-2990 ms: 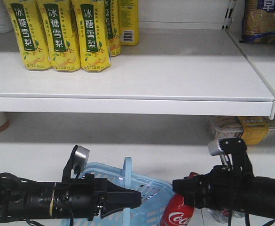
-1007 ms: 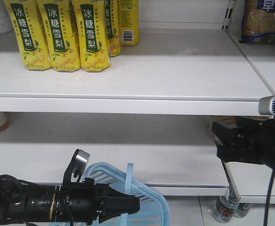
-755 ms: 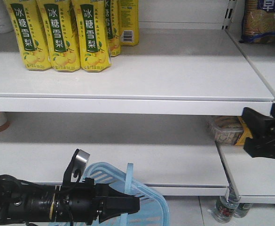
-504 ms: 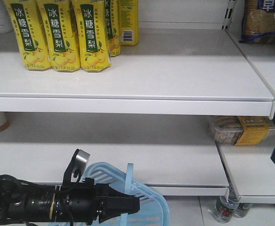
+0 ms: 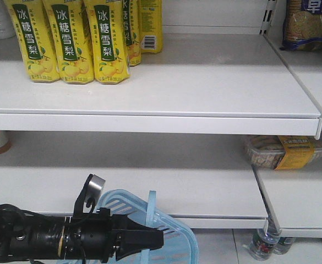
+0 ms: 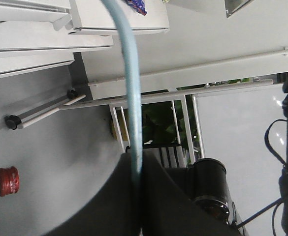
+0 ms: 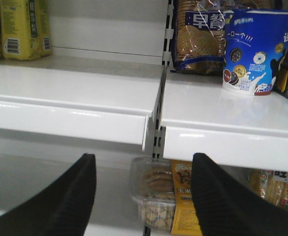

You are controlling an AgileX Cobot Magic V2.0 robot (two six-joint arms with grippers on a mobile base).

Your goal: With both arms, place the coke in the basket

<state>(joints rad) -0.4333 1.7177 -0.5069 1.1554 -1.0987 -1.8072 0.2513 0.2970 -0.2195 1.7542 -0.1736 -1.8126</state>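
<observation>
The pale blue basket hangs at the bottom of the front view. My left gripper is shut on its swing handle. In the left wrist view the handle runs up from between the closed jaws of the left gripper. A red bottle cap shows at that view's left edge; I cannot tell if it is the coke. No coke shows in the front view. My right gripper is open and empty, facing the shelf edge; the right arm is out of the front view.
White shelves hold yellow drink cartons at top left. A clear cookie box sits on the lower right shelf and also shows in the right wrist view. Bottles stand on the floor at the right. Snack packs sit above.
The right arm, which held the coke beside the basket, let it go, rose and moved right out of the front view. The left arm and the basket sit a little lower.
</observation>
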